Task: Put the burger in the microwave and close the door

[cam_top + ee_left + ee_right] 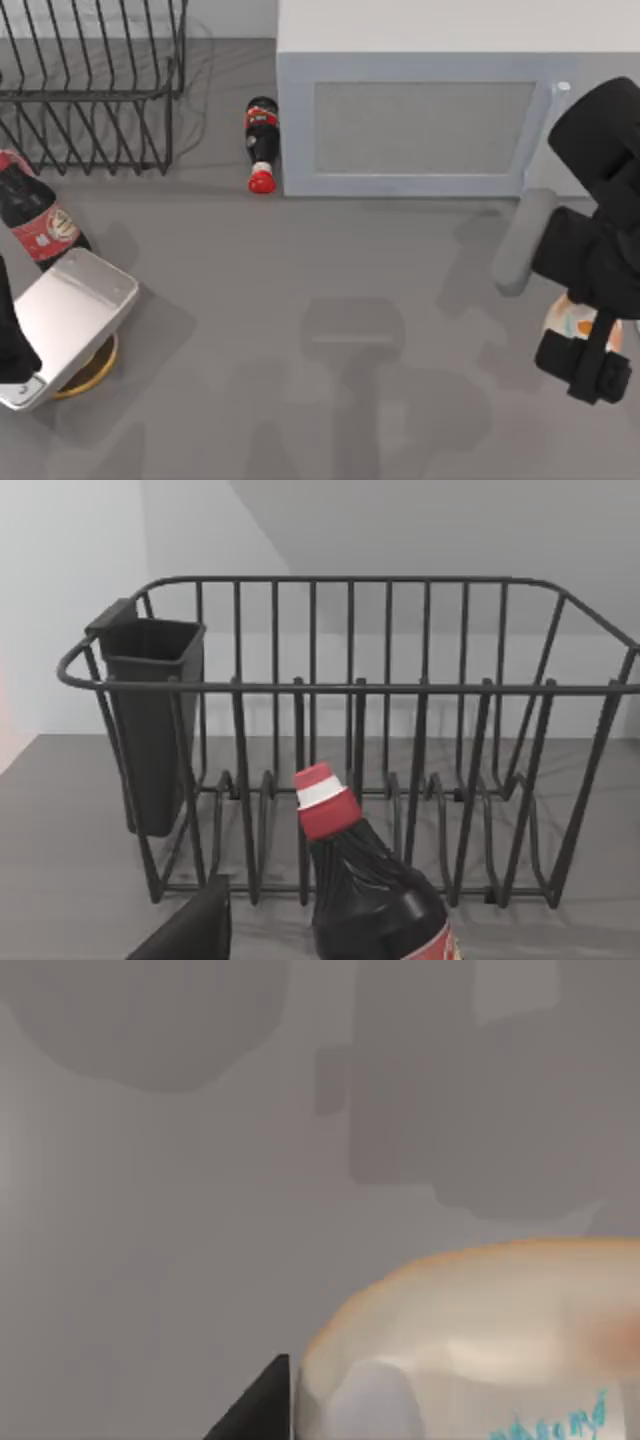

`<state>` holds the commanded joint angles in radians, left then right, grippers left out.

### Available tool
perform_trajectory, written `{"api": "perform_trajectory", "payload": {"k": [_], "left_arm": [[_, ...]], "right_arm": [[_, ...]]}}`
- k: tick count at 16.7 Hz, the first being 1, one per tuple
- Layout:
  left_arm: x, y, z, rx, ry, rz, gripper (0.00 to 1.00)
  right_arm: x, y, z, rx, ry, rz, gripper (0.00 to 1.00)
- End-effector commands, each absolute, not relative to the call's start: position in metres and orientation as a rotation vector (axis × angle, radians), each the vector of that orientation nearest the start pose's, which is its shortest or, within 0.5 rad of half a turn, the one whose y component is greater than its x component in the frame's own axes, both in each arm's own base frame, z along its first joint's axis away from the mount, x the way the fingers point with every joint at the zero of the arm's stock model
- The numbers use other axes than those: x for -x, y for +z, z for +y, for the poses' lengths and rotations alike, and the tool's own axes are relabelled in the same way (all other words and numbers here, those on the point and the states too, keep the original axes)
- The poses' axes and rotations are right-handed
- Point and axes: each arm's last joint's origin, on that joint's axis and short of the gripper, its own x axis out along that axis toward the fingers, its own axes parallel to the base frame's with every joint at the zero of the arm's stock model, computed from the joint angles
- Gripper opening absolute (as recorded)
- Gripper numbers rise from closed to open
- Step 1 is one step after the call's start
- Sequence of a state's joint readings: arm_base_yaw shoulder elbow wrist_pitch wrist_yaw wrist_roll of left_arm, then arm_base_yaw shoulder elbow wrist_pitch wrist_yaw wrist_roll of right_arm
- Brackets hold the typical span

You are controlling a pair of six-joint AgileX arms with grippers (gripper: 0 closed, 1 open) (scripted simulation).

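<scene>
- The right gripper (585,350) is over the burger (560,318) at the near right; I cannot tell if it is clamped.
- The microwave (420,100) door (415,125) looks shut, so the burger could hit it.
- The left gripper (20,375) is parked near left.

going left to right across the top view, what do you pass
left arm's tool over a yellow-brown disc → lying cola bottle → black wire rack → lying cola bottle → microwave with its closed door → burger under the right arm's tool
</scene>
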<state>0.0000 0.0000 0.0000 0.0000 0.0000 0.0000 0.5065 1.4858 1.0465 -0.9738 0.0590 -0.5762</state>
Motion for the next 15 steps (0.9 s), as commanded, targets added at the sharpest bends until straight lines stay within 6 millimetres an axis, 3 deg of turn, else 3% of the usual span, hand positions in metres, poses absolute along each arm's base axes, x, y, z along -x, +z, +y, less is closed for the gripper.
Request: {"api": "perform_trajectory", "payload": {"k": [3,9,12,15], "left_arm": [[-0.106,0.16,-0.001,0.0,0.0,0.0,1.0],[-0.106,0.16,-0.001,0.0,0.0,0.0,1.0],[-0.106,0.16,-0.001,0.0,0.0,0.0,1.0],[-0.106,0.16,-0.001,0.0,0.0,0.0,1.0]], "right_arm": [[-0.275,0.197,0.156,0.839,0.624,1.138,0.0],[-0.353,0.132,0.211,0.621,0.304,0.834,0.0],[-0.377,0.112,0.229,0.43,0.171,0.644,0.0],[-0.389,0.094,0.239,0.24,0.073,0.503,0.0]]}}
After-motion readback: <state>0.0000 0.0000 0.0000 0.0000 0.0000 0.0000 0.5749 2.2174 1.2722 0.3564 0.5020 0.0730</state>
